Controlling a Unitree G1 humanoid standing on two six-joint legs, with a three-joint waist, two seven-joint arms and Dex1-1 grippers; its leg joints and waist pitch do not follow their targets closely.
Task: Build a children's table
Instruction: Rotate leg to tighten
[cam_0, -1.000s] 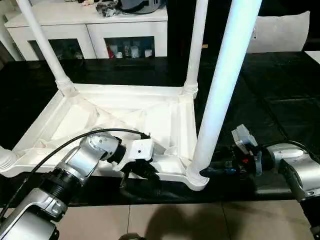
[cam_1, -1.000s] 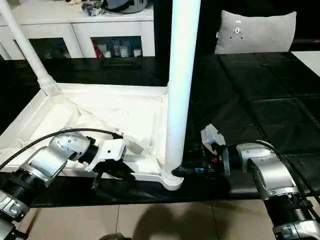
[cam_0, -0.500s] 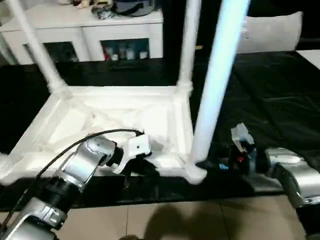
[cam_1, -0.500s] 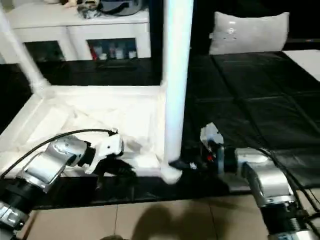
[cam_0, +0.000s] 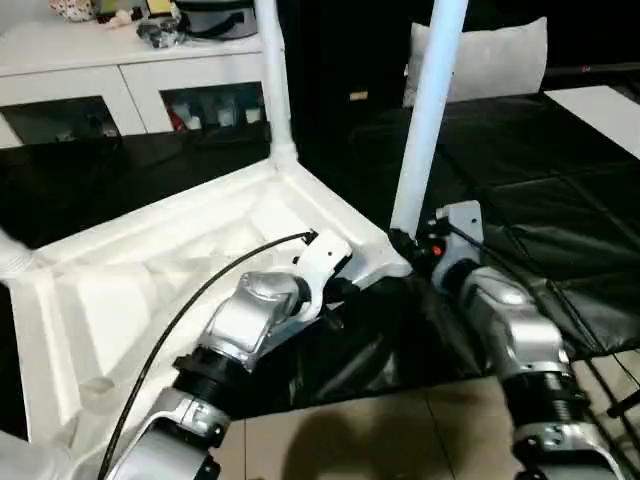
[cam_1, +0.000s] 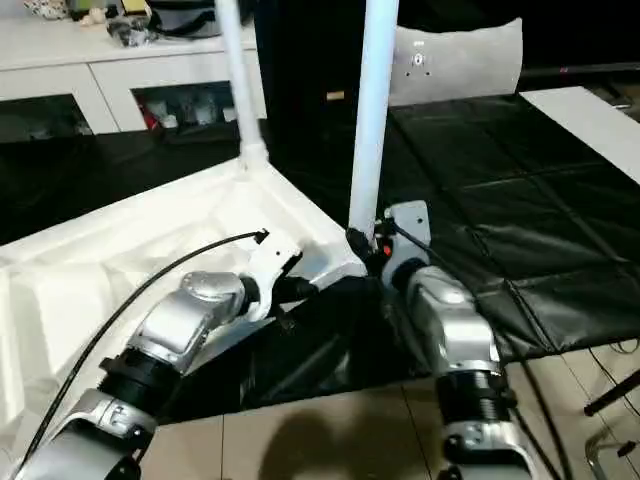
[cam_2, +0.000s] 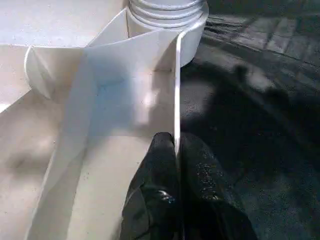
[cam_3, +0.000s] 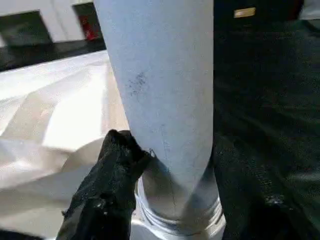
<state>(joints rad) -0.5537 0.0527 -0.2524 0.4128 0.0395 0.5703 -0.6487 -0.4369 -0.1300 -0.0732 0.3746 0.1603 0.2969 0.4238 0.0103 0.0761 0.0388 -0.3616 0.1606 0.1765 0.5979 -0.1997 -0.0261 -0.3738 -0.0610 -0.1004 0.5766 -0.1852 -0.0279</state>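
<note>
**Table upside down, legs standing in their sockets**

I see the white plastic table top (cam_0: 150, 270) lying inverted on the black-covered work table, ribbed underside up. A tapered round leg (cam_0: 432, 100) rises upright from the near corner socket (cam_2: 170, 20); another leg (cam_0: 272, 80) stands in the far corner.

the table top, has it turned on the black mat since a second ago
Yes. The table top has swung round: its near rim, earlier level across the view, now runs diagonally against the mat's tile lines, pinched by the left gripper.

White cabinet (cam_0: 130, 80) with glass doors, grey cushion (cam_0: 490, 60) behind, black mat (cam_0: 560, 200), tiled floor (cam_0: 400, 440)
</note>
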